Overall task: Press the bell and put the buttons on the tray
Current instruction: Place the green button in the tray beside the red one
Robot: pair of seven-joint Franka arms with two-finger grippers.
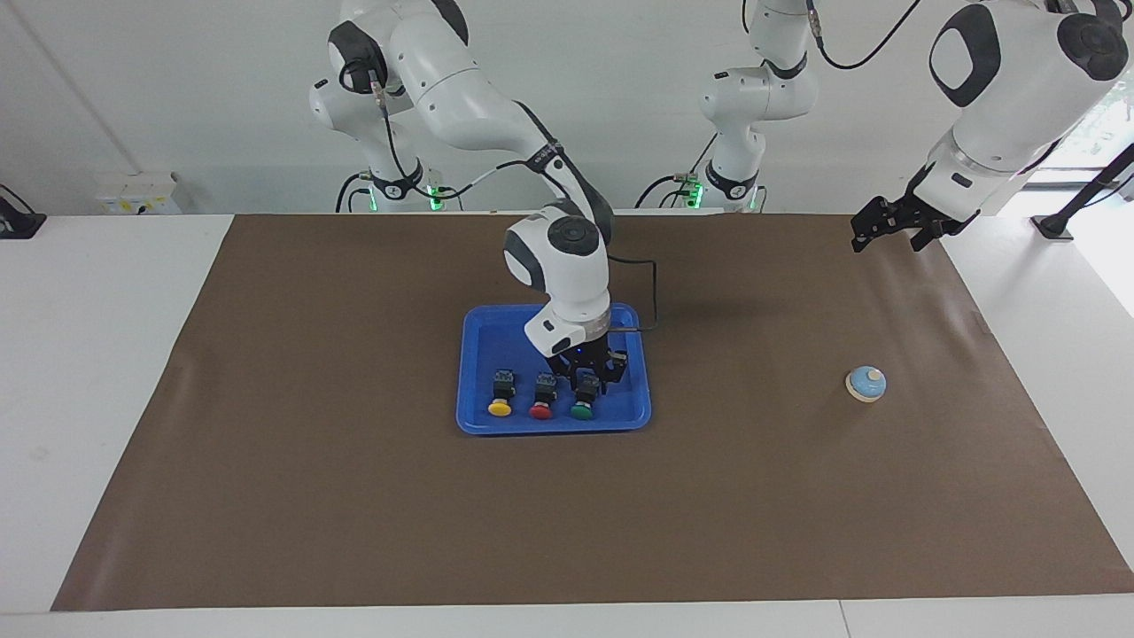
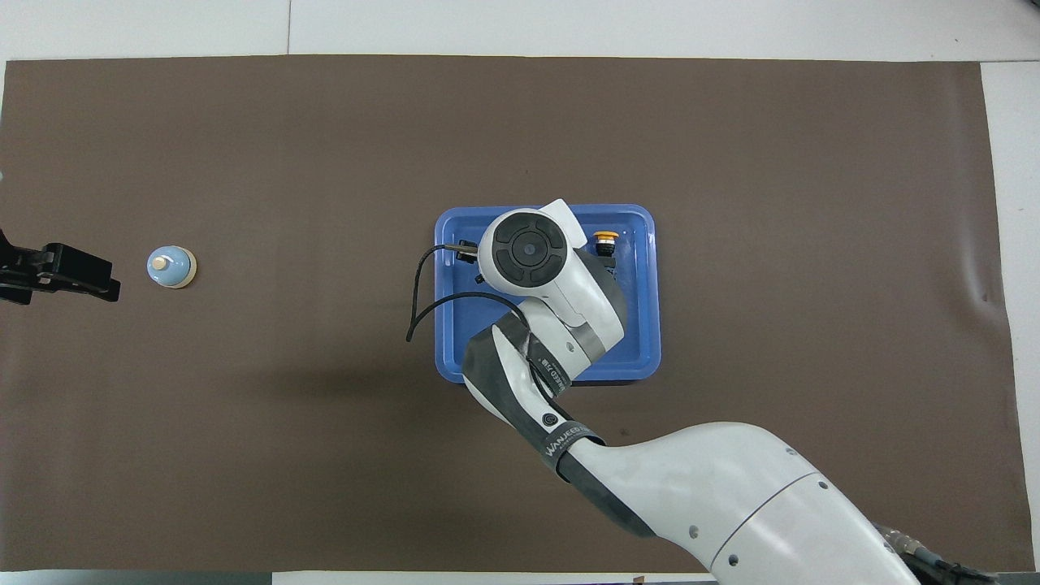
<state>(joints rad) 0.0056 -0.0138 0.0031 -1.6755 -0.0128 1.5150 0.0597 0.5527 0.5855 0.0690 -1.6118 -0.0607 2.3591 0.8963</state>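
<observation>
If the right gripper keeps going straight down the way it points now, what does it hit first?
Most likely the green button, directly under the right gripper in the tray. Whether they already touch is hard to judge from the facing view.

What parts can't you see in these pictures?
- Overhead view: the right arm covers the red button and green button; only the yellow button shows.
- Overhead view: the picture edge cuts off the left gripper.
- Facing view: the right gripper sits low at the green button in the tray; whether it is gripping or has let go is too small to tell.
</observation>
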